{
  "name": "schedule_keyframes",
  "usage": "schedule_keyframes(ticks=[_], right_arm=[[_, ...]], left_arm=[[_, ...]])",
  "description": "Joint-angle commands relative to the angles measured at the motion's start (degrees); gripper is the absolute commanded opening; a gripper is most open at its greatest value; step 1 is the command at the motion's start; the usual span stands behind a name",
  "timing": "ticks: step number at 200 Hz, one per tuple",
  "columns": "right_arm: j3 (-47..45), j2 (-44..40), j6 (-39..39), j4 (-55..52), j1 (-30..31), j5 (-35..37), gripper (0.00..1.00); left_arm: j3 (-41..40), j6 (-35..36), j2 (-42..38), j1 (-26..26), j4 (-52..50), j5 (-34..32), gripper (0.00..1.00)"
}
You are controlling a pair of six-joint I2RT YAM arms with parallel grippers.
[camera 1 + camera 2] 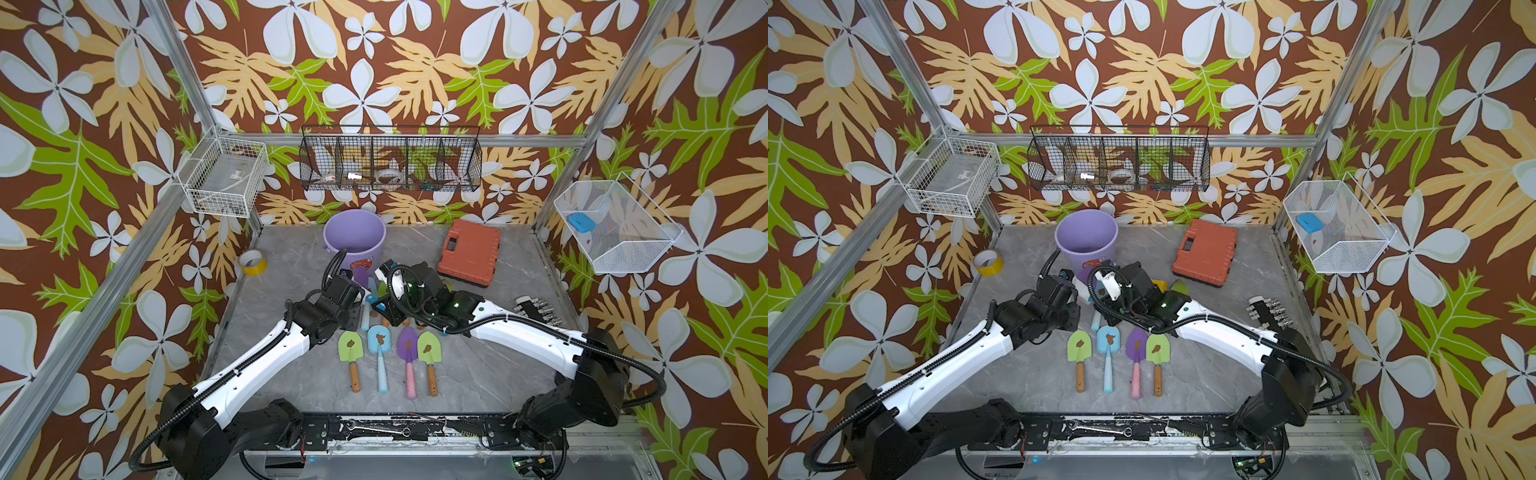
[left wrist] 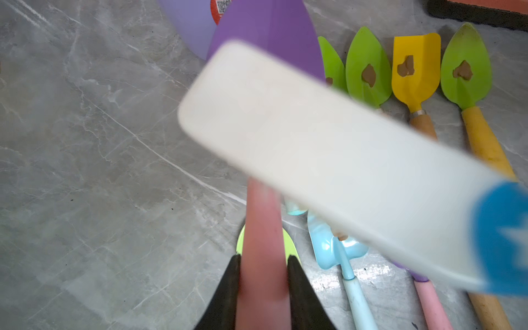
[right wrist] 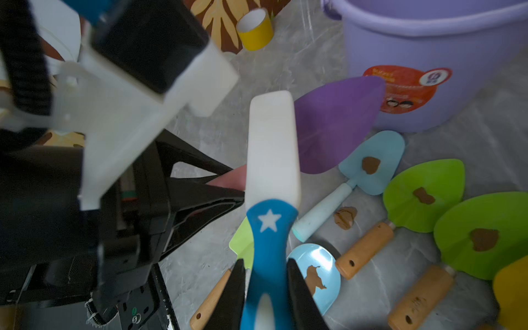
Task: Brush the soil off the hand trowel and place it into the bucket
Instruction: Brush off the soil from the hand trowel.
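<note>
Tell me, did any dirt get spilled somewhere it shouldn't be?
Yes. One brown soil clump lies loose on the gray table, between a pale blue trowel handle and a wooden handle. The other clumps in view sit on trowel blades, so this one looks spilled.
</note>
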Motion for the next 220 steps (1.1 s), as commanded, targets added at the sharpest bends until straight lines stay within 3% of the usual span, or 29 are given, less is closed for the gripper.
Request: schedule_keyframes(ticks=[1,28,88,120,150,168,220], right_arm=[[1.03,2.09,-1.47,-1.04,-1.68,1.73,0.00],[-1.28,0.63,-0.44,1.86,-5.74,3.44,0.00],[0.08,2.18,-1.90,3.73,-0.53,-1.71,0.00],[-1.37,2.09,0.64,3.37,-7.12,1.26,0.00],[-5.41,-7.34,2.87,6.80,-12.89,2.58,0.00],[-5.75,-10.73,3.39,6.38,-15.23,3.16,0.00],[-6.62,-12.38,3.88,6.99,-19.22,1.85,0.00]], left_arm=[[0.32,0.99,-0.79,-0.11,0.47,-0.88,0.00],[0.32,1.15,-0.74,-0.05,0.46,-0.77,0.00],[1.56,0.95,1.20,-0.11,0.95,0.18,0.00],[4.79,1.45,1.31,-0.02,-0.54,-0.53,0.00],[11.03,1.96,2.82,0.44,-3.78,-2.27,0.00],[15.68,2.18,5.53,3.31,-4.60,-1.91,0.00],[34.46,3.79,21.16,10.44,-5.14,-1.56,0.00]])
